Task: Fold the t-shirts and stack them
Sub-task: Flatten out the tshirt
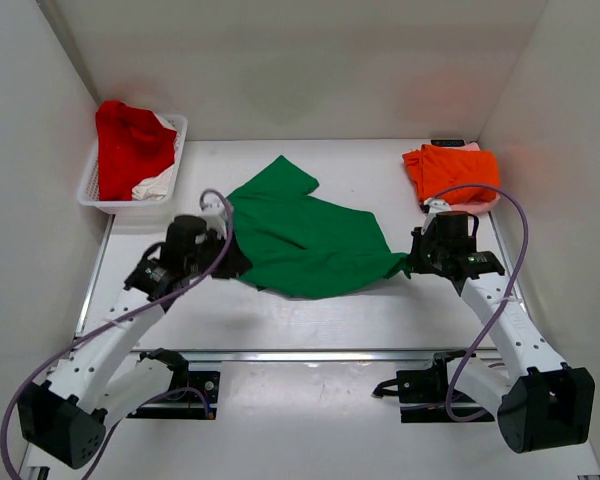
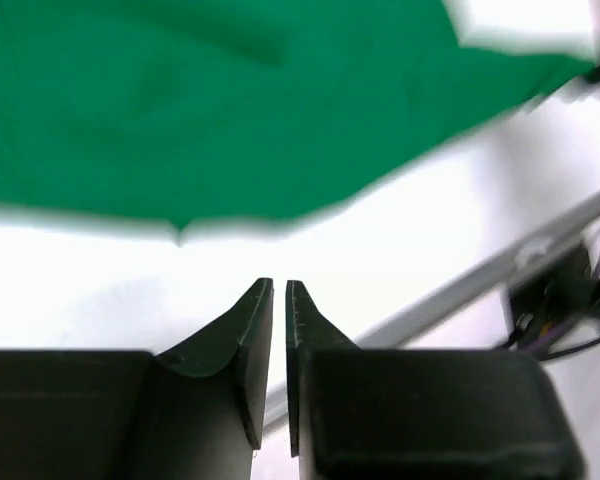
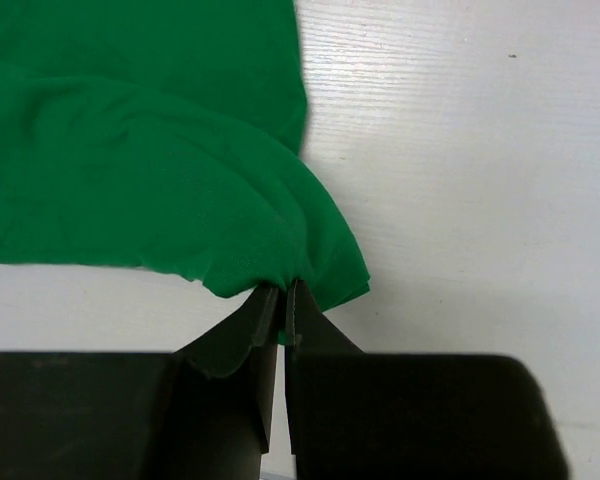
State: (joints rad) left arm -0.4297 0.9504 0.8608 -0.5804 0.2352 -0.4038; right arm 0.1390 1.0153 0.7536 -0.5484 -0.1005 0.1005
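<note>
- From above, we see the green shirt spread loosely across the middle of the white table, one sleeve pointing toward the far wall.
- The left arm reaches to the shirt's left edge and the right arm to its right corner. From up here we cannot tell how the jaws stand.
- An orange shirt lies folded at the far right of the table on a pale pink shirt.
- At the far left, a white lattice basket holds a red shirt and a white shirt.
- Plain white walls close in the table on three sides. A metal rail runs along its near edge, and purple cables loop off both arms.
- In the left wrist view, the left jaws are almost closed, with only a thin slit between the black fingers and nothing held.
- There the green shirt fills the top of the view, apart from the fingertips, with bare table between. The rail crosses at the right.
- In the right wrist view, the right jaws are pinched on the hem of the green shirt, which bunches into folds at the fingers.
- The table here shows a faint painted wood grain.
</note>
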